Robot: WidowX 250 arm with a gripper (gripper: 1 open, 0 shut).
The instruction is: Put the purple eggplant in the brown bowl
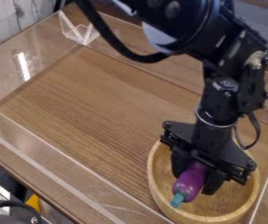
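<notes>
The wooden bench (102, 105) lies bare from the centre out toward nine, ten and twelve o'clock, so passage there is wide. Clear plastic walls (43, 149) fence it: one runs along the edge from nine down toward six o'clock, another stands at about eleven, and both bar a low sideways exit. At about five o'clock the brown bowl (160, 179) sits near the corner, its thick rim a raised lip around it. Its inside is crowded: the gripper (201, 179), pointing straight down and clamped on the purple eggplant (190, 185), fills most of it. The dark arm (207, 52) slants from twelve toward four o'clock, blocking that side above the bench.
</notes>
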